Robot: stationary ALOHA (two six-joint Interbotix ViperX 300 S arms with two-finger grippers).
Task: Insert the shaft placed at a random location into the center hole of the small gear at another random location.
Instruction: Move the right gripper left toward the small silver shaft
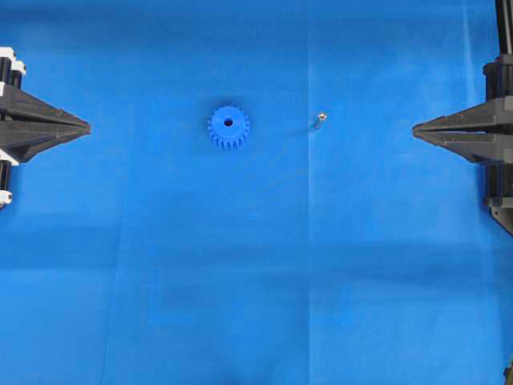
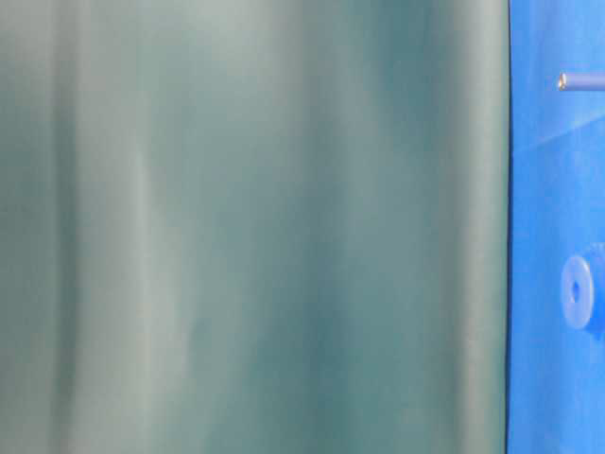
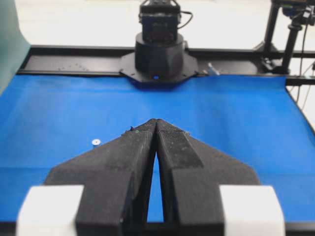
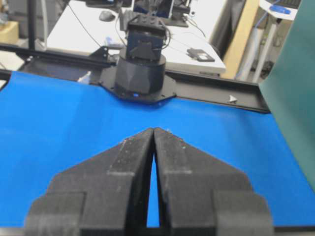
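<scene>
Flat on the blue desk (image 1: 256,265), the small gear (image 1: 228,127) has the shaft (image 1: 318,119) standing near its right, while the left end effector (image 1: 86,127) and right end effector (image 1: 415,128), both clenched empty, sit well apart from it.

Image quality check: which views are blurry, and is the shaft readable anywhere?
Overhead: sharp, even light; shaft a shiny dot right of the small gear. Table-level: out of focus, mostly green curtain. Left wrist: shut tool sharp, background overexposed. Right wrist: soft.
</scene>
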